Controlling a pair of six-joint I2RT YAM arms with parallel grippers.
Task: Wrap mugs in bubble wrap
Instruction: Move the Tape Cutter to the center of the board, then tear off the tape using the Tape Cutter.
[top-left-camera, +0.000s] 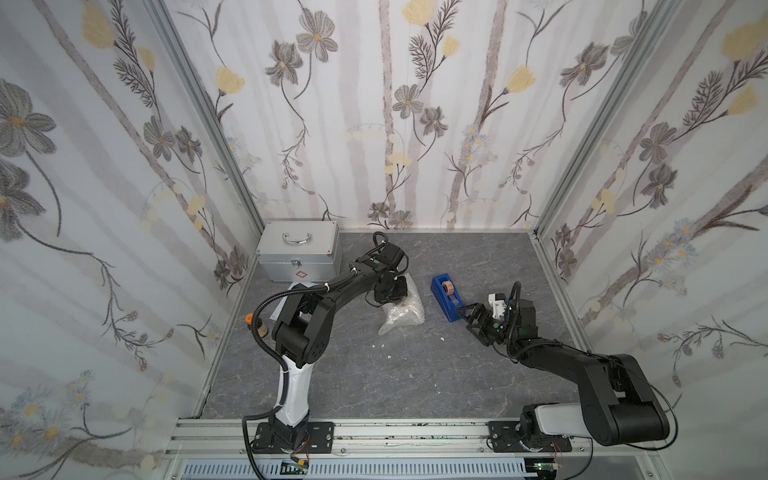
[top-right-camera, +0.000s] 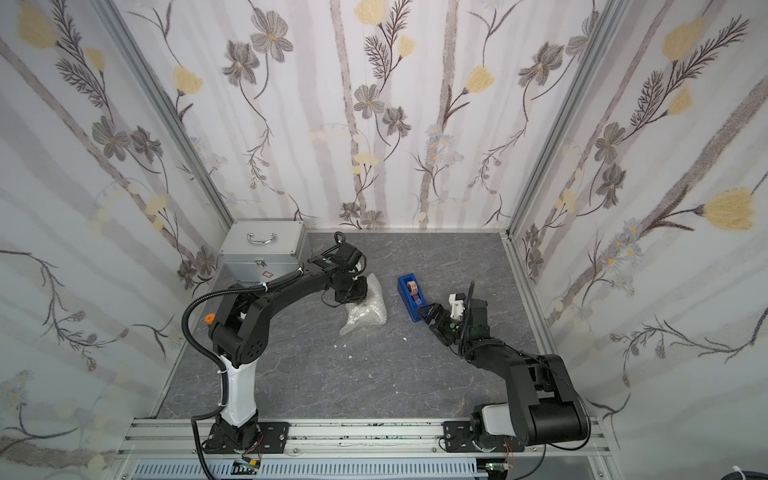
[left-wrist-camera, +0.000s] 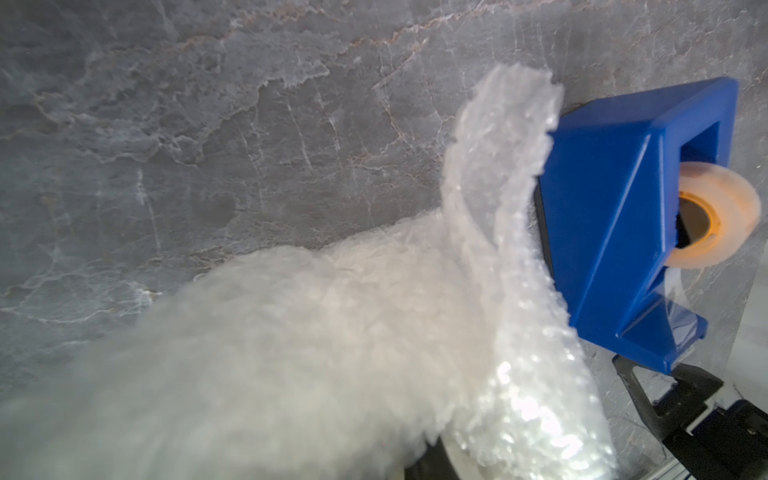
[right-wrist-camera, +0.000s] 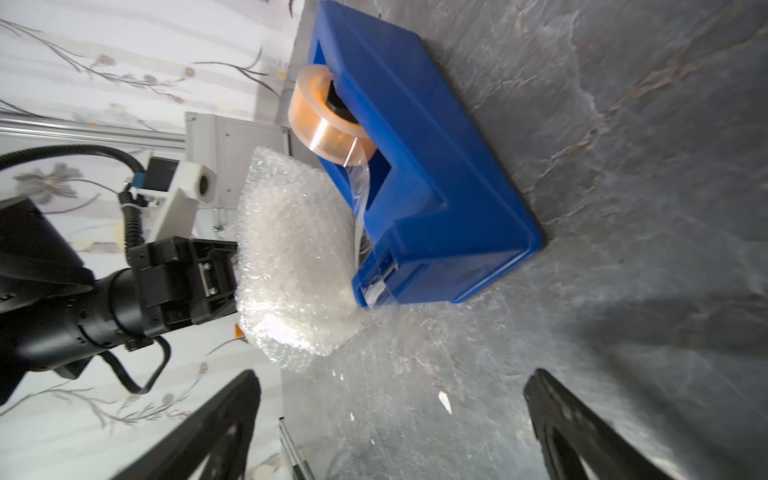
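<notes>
The bubble wrap lies bunched into a whitish bundle in the middle of the grey table. My left gripper comes down on its far left side and is shut on the bubble wrap, with its fingertips buried in the folds. The wrap fills much of the lower half of the left wrist view, and a cream curved edge peeks out under it. Otherwise the mug is hidden inside the bundle. My right gripper stands open and empty just off the near end of the blue tape dispenser, to the right of the bundle.
A silver case stands at the back left corner. A small orange-capped object and a white sheet lie by the left arm. Small white scraps dot the table. The dispenser's tape roll feeds a strip to its cutter.
</notes>
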